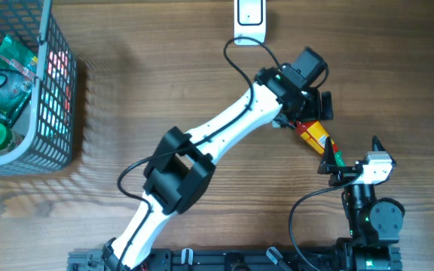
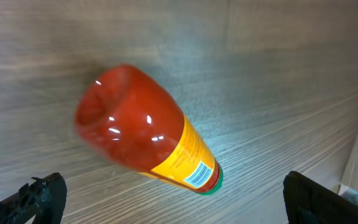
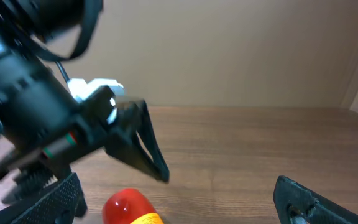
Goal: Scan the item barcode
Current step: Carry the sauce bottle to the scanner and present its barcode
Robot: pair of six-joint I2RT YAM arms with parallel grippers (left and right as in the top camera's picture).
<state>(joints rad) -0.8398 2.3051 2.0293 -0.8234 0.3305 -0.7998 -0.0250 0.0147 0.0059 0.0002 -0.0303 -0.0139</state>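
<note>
the red bottle (image 1: 315,137) lies on its side between the left gripper (image 1: 312,115) and right gripper (image 1: 352,147).

The bottle (image 2: 143,134) is red with a yellow label (image 2: 182,152), a green cap (image 2: 213,182) and a pale barcode (image 2: 197,174) facing up beside the cap; it lies on its side on the wooden table (image 1: 164,75), well apart from the white scanner (image 1: 249,19)
</note>
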